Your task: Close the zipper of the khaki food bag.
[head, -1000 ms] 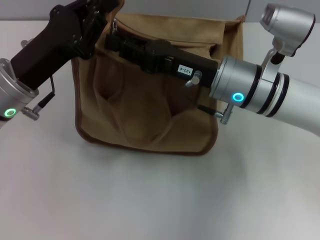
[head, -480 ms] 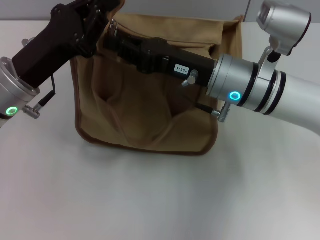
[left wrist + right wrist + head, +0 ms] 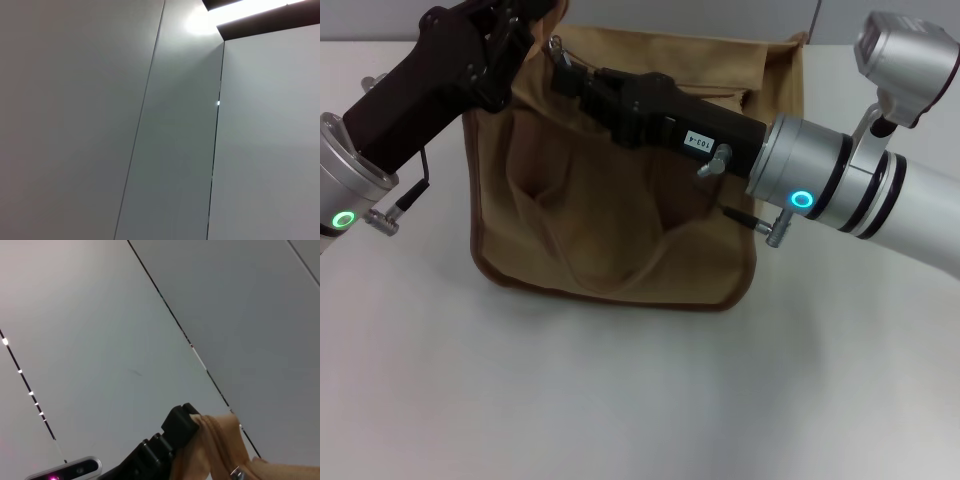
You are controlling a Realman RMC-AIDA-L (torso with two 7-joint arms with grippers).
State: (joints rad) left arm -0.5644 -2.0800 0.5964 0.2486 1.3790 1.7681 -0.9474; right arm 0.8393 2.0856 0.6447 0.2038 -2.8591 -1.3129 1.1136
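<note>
The pale surface [image 3: 620, 400] carried the khaki food bag [image 3: 610, 230], which stood upright at its far middle, its front pockets facing the robot and its darker piping running round the lower edge. Both arms met at the bag's top.

The right arm reached across the bag's upper front from the bag's right side, and the right claw [image 3: 563, 68] sat at the bag's top left corner, right beside a small shiny metal piece [image 3: 556, 46] that looked like the pull tab of the zipper [image 3: 650, 38], whose track ran along the bag's top edge. The right claw was closing on that tab, its tips dark and small against the fabric.

The left arm came in from the bag's left side, and the left claw [image 3: 525, 22] pressed at the same top left corner. In the right wrist view its black body [image 3: 180, 432] touched a pinched-up fold of tan fabric [image 3: 217, 445], so it appeared to be grasping the bag's corner.

The left wrist view showed only wall panels.
</note>
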